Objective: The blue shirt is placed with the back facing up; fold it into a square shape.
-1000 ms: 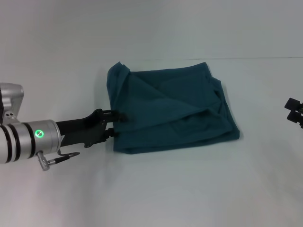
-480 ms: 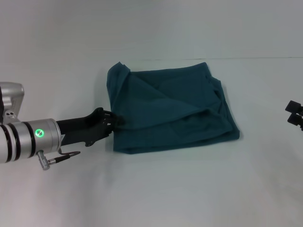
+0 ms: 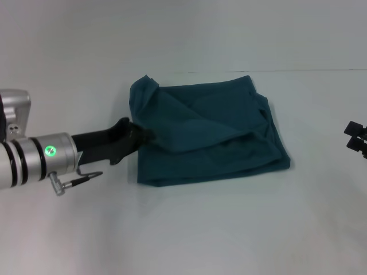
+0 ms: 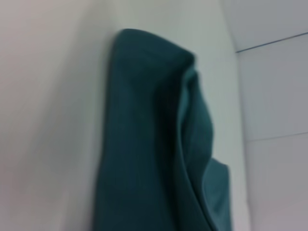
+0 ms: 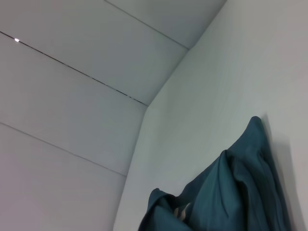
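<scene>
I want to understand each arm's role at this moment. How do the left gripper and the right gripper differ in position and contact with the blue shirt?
The left gripper is at the blue shirt, on its left edge; the right gripper sits apart, touching nothing. The left arm reaches across the table; only the right gripper's tip shows.

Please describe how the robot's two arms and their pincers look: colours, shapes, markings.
In the head view, the left arm is a silver cylinder with black rings and a glowing green round light; a small metal pin sticks out below it. Its left pincer is matte black and tapering. Of the right pincer only black, angular parts show at the edge.
</scene>
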`<state>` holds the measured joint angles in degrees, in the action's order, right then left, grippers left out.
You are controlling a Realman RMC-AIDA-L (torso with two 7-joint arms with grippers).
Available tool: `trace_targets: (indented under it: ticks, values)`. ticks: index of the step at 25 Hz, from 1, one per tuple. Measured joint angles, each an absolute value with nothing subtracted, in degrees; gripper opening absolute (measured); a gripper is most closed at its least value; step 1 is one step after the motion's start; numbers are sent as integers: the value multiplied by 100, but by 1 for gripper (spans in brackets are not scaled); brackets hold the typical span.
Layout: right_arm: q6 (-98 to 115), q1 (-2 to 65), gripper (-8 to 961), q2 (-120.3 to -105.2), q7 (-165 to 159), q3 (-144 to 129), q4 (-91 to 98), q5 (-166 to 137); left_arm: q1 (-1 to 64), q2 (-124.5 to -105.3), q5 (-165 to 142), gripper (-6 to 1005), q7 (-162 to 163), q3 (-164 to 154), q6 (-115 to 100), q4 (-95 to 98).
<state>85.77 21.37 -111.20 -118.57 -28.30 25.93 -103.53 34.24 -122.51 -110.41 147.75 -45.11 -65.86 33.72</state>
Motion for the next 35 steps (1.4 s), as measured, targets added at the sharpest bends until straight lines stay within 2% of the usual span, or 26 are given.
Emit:
trace_targets:
  ticks: [2, 10, 19, 35]
  values:
    - [8568, 2134, 686, -11120, -11857, -2830, 2593, -10353, 3515, -12251, -10887, 29, 14710, -4510, -6677, 3380]
    - [8539, 2175, 686, -11118, -11849, -2867, 2593, -10353, 4096, -12220, -10392, 30, 14556, -4510, -6788, 3382]
    - [8515, 2186, 686, -11139, -11816, -2874, 2587, -10353, 4701, -12382, -10037, 29, 14319, -4543, -5915, 3205]
    - [8401, 2215, 686, -11196, -11818, -2883, 2584, -10414, 5562, -12422, -10019, 33, 13696, -4705, -4904, 2341]
